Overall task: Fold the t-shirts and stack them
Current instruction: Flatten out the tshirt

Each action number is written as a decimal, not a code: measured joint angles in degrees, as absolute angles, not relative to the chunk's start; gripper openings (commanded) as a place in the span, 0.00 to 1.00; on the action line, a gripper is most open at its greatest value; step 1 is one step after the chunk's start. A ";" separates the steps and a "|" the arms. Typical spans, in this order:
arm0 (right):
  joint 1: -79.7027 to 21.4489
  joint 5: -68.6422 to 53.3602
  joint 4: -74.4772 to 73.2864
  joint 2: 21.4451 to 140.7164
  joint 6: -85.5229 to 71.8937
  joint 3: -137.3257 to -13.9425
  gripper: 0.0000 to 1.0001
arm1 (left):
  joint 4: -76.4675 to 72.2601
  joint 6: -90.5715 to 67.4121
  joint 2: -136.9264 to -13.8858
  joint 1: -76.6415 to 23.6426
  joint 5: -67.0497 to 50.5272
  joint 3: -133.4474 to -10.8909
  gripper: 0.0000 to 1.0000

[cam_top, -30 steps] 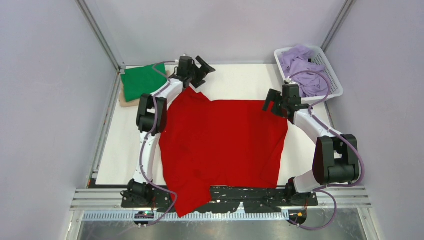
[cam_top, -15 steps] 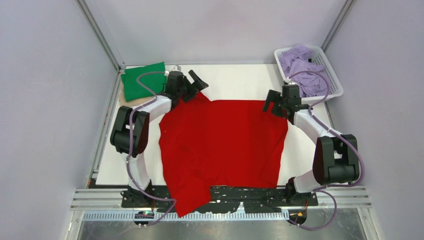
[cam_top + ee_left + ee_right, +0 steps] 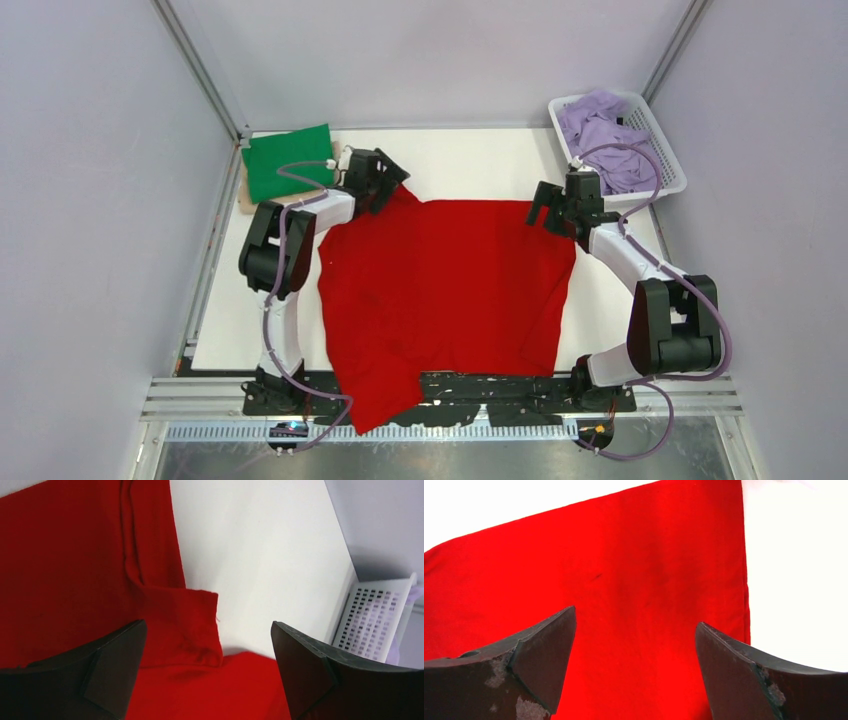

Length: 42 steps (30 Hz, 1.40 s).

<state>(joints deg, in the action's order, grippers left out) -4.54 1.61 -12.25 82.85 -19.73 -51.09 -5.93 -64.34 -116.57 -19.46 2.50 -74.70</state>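
Cloth, soft and limp, I judge: the bright red short-sleeved t-shirt lies spread on the white table; my left gripper and right gripper hang wide open over its far corners, the places to pinch.

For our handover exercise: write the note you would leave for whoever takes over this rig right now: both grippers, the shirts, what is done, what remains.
Left gripper: open, empty, over the far-left corner of the red shirt.
Right gripper: open, empty, over its far-right corner.
Red shirt lies spread unfolded on the table, near edge hanging off the front.
Done: green shirt folded at the table's far-left corner, on a beige one.
Left: fold and stack the red shirt, then the lavender shirts in the white basket.
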 measured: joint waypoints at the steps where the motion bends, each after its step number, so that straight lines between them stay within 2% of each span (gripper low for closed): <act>1: -4.54 1.61 -12.27 82.85 -19.66 -51.07 0.95 | -5.04 -64.97 -117.56 -19.62 3.33 -76.14 1.00; 7: -4.54 1.67 -12.21 82.85 -19.59 -51.07 0.95 | -1.06 -68.47 -121.03 -21.04 9.10 -82.17 1.00; 15: -4.25 1.80 -12.23 82.30 -19.38 -50.98 0.95 | 4.03 -71.09 -130.74 -21.69 9.98 -97.82 1.00; 20: -3.88 1.72 -12.21 81.80 -19.27 -50.98 0.95 | 6.63 -71.22 -138.06 -21.69 6.79 -111.35 1.00; 25: -3.62 1.32 -12.32 81.01 -18.90 -50.81 0.95 | 8.91 -65.76 -137.88 -21.69 0.56 -115.00 1.00; 31: -3.64 0.45 -13.72 80.47 -18.70 -50.17 0.95 | 17.89 -51.11 -122.93 -21.78 -3.99 -103.28 1.00; 37: -5.02 -0.36 -16.67 80.34 -18.70 -47.64 0.95 | 25.82 -37.34 -95.66 -21.91 -4.36 -81.32 1.00; 39: -6.17 -0.36 -17.28 81.19 -18.70 -47.55 0.95 | 27.16 -35.42 -91.85 -21.89 -4.62 -76.66 1.00; 42: -8.36 -0.38 -17.43 84.03 -18.72 -47.62 0.95 | 28.80 -33.78 -93.27 -21.30 -5.98 -72.64 1.00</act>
<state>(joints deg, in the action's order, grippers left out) -8.36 -0.38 -17.43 84.03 -18.72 -47.62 28.80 -33.78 -93.27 -21.30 -5.98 -72.64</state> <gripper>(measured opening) 0.955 0.995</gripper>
